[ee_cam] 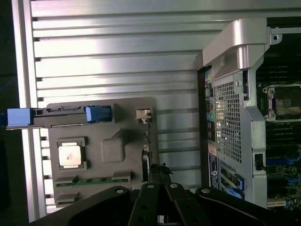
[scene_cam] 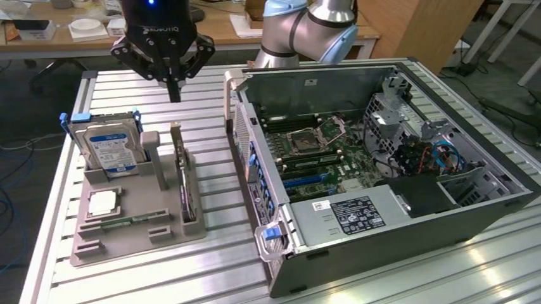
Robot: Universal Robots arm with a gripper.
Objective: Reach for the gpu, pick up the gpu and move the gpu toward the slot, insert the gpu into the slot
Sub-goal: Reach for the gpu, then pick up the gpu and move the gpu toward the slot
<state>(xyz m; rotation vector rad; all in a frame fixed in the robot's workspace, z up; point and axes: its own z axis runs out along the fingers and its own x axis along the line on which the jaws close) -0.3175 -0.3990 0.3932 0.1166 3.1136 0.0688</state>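
My pincer point(scene_cam: 175, 87) hangs shut and empty above the gpu point(scene_cam: 181, 183); lowered like this, I fear it would strike the card's top edge instead of straddling it.

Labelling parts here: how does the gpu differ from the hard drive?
The hard drive is a thick silver block with a blue label; the gpu is a thin dark card. The hard drive sits at the holder's side on the exterior view's left; the gpu on the side nearer the computer case. The shut gripper hangs closer to the gpu than to the hard drive. Both stand on edge in the grey holder.
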